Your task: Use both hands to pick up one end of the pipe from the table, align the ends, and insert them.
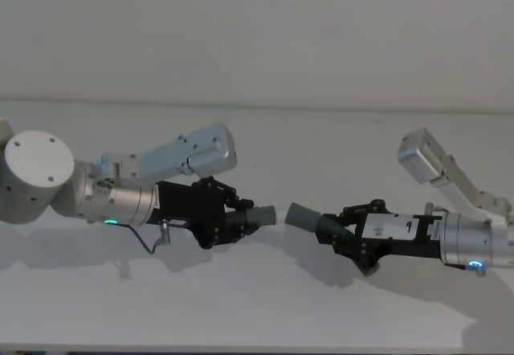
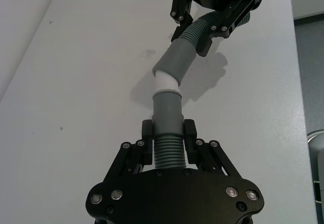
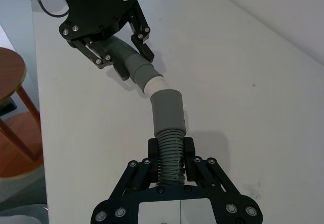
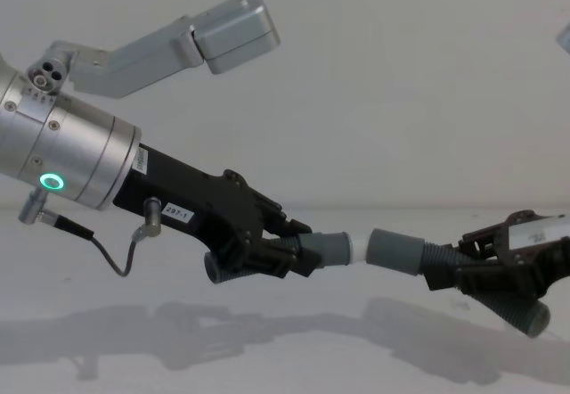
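While both pipe pieces are hanging above the tabletop (image 1: 257, 307) at frame centre, the left hand (image 4: 267, 247) is clamping the white-tipped piece (image 4: 331, 250) and the right hand (image 4: 476, 274) the sleeve piece (image 4: 398, 251), each on its ribbed bend. They are looking light, with stiff collars and bends likely flexing, so gripping close behind the collars is seeming wise. The collars are sitting angled, and how far the tip is entering is staying unclear.

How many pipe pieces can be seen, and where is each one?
2. The white-tipped piece is gripped by the left gripper; the wider-sleeve piece by the right gripper. Both are held above the table, ends facing, not yet joined.
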You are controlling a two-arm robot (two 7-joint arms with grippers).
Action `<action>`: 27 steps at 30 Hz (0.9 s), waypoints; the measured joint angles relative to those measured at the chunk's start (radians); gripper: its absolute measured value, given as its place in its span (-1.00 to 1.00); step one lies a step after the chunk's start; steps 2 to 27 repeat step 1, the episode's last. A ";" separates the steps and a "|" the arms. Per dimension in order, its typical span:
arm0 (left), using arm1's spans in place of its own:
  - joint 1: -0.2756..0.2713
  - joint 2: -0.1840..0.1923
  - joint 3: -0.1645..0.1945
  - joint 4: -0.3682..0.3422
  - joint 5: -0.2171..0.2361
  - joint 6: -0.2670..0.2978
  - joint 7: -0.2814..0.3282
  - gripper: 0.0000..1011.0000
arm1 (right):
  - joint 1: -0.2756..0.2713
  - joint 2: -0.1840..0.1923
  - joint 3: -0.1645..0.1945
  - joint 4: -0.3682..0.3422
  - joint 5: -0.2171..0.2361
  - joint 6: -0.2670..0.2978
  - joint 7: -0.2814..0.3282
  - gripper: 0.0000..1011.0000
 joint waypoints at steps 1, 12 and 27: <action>0.000 0.000 0.000 0.000 0.000 0.000 0.000 -0.30 | 0.000 0.000 0.000 0.000 0.000 0.000 0.000 -0.44; 0.000 0.000 0.000 0.000 0.000 0.000 0.000 -0.30 | 0.000 0.000 0.000 0.000 0.000 0.000 0.000 -0.44; 0.000 0.000 0.000 0.000 0.000 0.000 0.000 -0.30 | 0.000 0.000 0.000 0.000 0.000 0.000 0.000 -0.44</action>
